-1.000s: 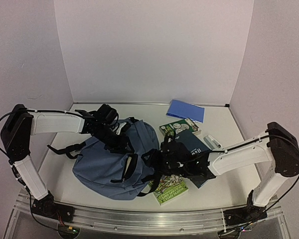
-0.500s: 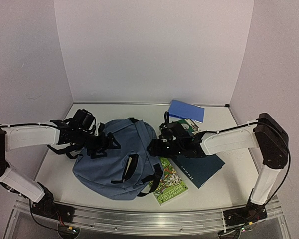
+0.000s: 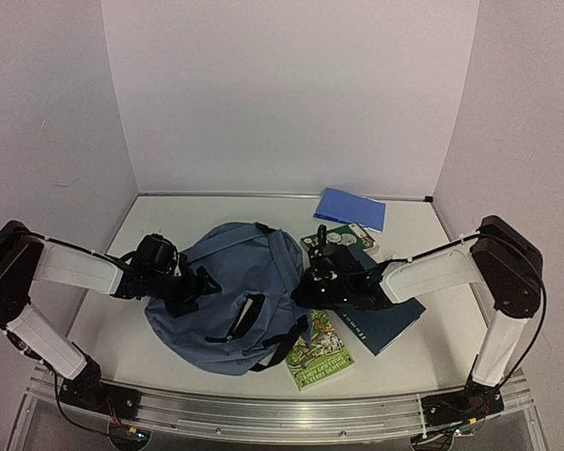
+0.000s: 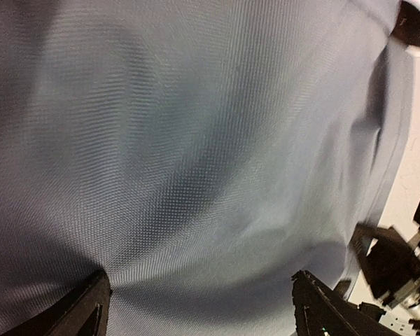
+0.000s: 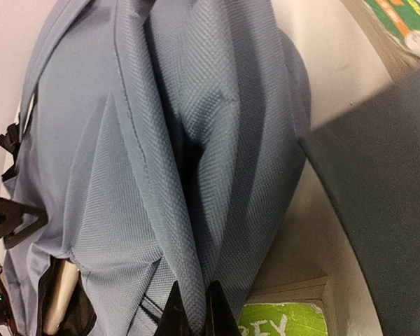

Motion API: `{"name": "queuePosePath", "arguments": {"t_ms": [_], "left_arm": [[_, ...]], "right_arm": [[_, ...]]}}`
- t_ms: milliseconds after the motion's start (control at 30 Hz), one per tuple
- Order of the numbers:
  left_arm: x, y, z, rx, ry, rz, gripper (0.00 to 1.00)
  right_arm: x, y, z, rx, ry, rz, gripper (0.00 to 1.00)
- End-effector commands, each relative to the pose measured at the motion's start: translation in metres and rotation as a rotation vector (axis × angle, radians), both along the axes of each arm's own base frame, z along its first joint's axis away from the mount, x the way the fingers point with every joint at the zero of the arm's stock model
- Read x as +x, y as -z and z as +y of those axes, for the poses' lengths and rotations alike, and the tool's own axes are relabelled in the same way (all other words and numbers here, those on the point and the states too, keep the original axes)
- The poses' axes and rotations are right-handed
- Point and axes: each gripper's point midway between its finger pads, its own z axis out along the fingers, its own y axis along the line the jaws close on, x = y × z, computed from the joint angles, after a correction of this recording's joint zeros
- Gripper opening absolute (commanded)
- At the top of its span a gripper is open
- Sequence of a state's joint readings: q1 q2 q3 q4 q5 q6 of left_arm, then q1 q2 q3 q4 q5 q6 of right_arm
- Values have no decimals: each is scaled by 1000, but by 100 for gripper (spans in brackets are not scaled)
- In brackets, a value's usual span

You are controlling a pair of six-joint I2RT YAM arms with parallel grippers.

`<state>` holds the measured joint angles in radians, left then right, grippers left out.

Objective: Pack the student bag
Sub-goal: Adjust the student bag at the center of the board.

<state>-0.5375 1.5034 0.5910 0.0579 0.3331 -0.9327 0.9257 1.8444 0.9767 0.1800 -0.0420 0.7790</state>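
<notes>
One student bag total, slumped in the middle of the surface with the slate-blue fabric up and a black strap trailing off its near right corner.

Two arms, two claws, one on each side of the bag. The left claw sat against the bag's left flank with its fingers spread wide. In its own wrist view the two fingertips were far apart at the bottom corners, with nothing but bag fabric filling the space ahead. It wasn't holding anything.

The right claw was at the bag's right edge, squeezed completely shut. Its wrist cam showed a fold of the bag running straight down into the closed tips, so it looked pinched onto the fabric.

Three books and one notebook, all to the right of the bag. A green book lay at the bag's near right corner, touching the strap. A dark blue book was just beyond that one. A second green-covered book lay beside the bag's far right corner, and the flat blue notebook was further back still.
</notes>
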Motion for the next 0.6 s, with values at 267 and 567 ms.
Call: {"name": "queuePosePath", "arguments": {"t_ms": [267,567], "left_arm": [[82,-8,-28,118,109,-196,89],[52,-81,15,152,35,-255,94]], "right_arm": [[-48,-35,-6,50,1,24,7],[-52,-109,13,-153,-111,-238,66]]}}
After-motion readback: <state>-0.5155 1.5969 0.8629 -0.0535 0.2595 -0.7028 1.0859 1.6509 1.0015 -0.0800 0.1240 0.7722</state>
